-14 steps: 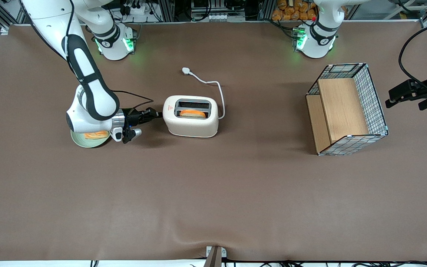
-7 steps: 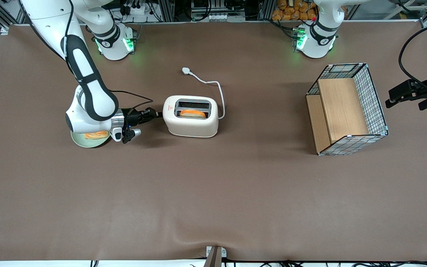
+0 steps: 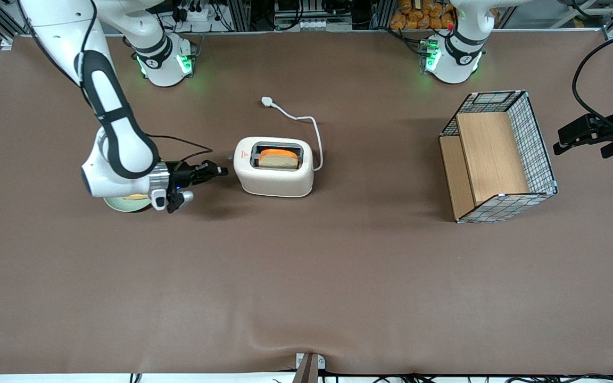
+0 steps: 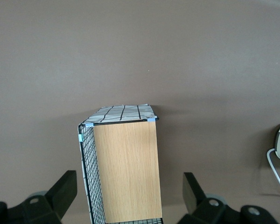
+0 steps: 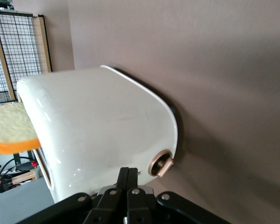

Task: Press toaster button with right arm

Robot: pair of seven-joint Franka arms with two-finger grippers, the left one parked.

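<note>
The right arm (image 3: 109,111) has drawn back, so its hand (image 3: 223,171), fingers pressed together, now hangs clear of the cream toaster (image 3: 274,173) mid-bench (image 3: 306,276). The toast slice (image 3: 279,158) has popped up out of the slot. The button (image 3: 230,157) pokes from the toaster's end facing the hand.

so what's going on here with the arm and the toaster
The right arm is working at the toaster in the middle of the table. Its gripper sits just off the toaster's end, toward the working arm's end of the table, fingers shut and not touching it. A slice of toast stands up out of the slot. A green plate lies under the arm's wrist, and a wire basket sits toward the parked arm's end.
</note>
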